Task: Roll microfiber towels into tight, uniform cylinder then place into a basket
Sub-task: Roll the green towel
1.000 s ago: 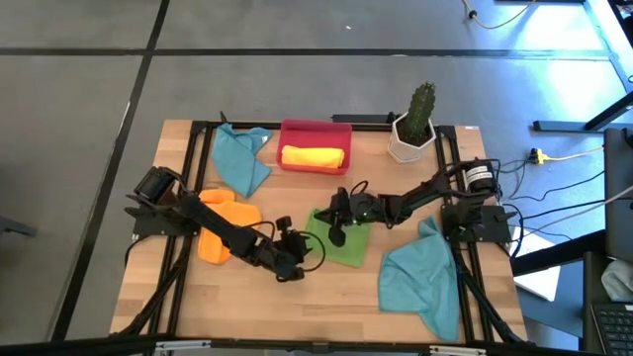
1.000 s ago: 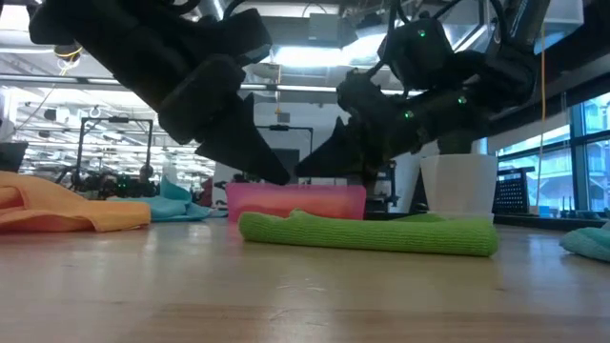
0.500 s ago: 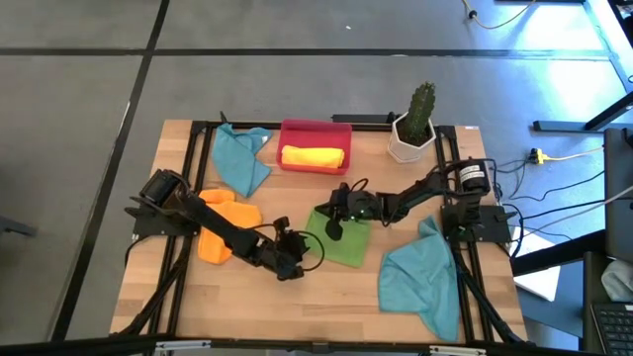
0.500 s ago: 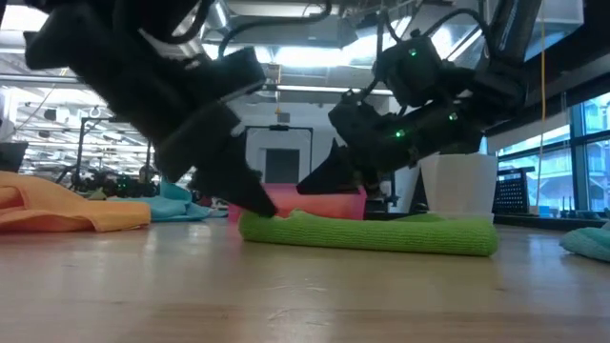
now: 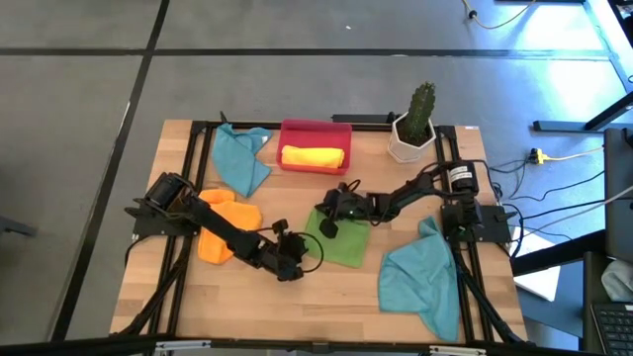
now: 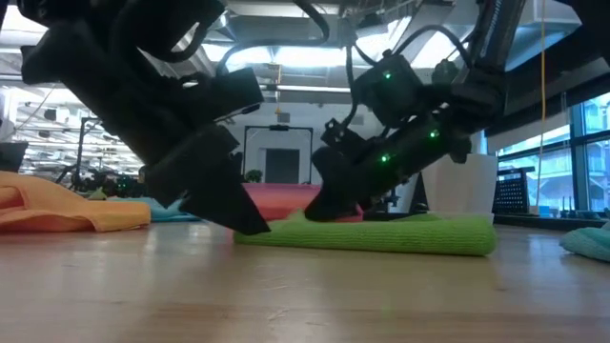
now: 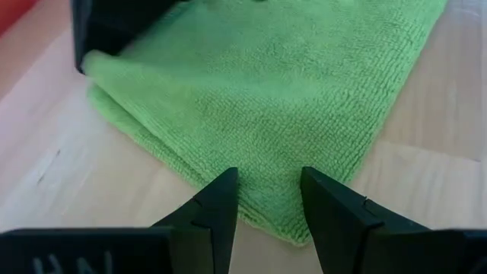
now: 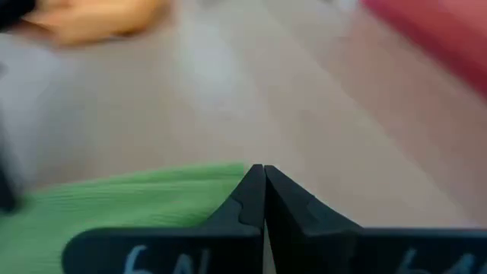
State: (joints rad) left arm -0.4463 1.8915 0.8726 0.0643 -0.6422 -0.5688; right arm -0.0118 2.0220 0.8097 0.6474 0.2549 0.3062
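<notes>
The green towel at mid-tabletop is flanked by both tools, the left tool at its near-left corner and the right tool on its far-left edge. Bare tabletop is left open along the near edge, while the far side is occupied by the red basket and the cactus pot.

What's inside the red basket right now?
The red basket holds one rolled yellow towel, lying across it. Whether anything lies beneath that roll cannot be seen; it covers the near part of the floor.
</notes>
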